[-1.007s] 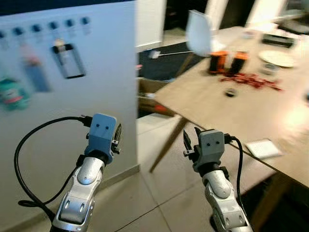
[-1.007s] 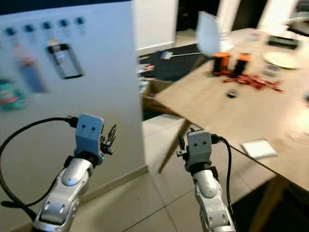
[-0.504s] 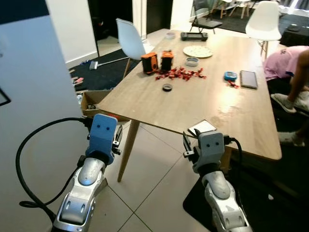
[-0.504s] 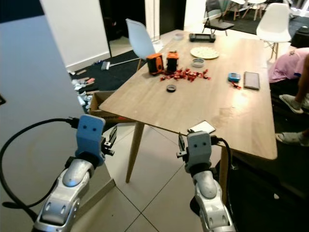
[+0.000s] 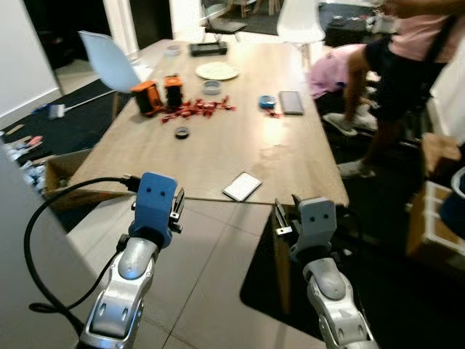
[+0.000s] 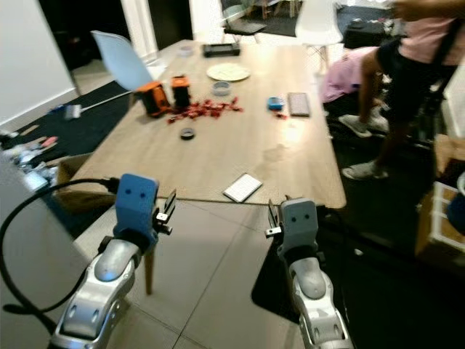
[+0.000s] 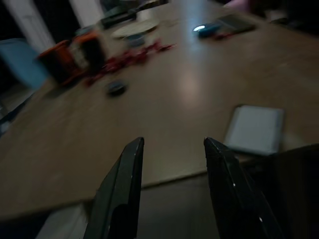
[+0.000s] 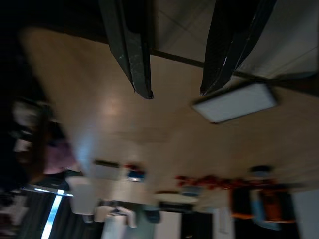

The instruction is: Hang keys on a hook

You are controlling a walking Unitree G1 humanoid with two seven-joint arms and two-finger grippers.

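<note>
Keys unidentifiable amid blurred clutter (image 5: 195, 109) on table (image 5: 290, 163)

Both arms raised forward — left gripper (image 7: 172, 149) and right gripper (image 8: 177, 92) jaws parted, empty.

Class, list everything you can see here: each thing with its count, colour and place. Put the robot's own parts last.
table: one, light wood, ahead
card: one, white, near table edge
boxes: two, orange and black, far left on table
wrappers: scattered, red, beside boxes
disc: one, black, mid table
plate: one, pale, far end
phone: one, dark, right side
chair: one, white, left of table
people: two, pink tops, right
left tool: black, open
right tool: black, open
</note>
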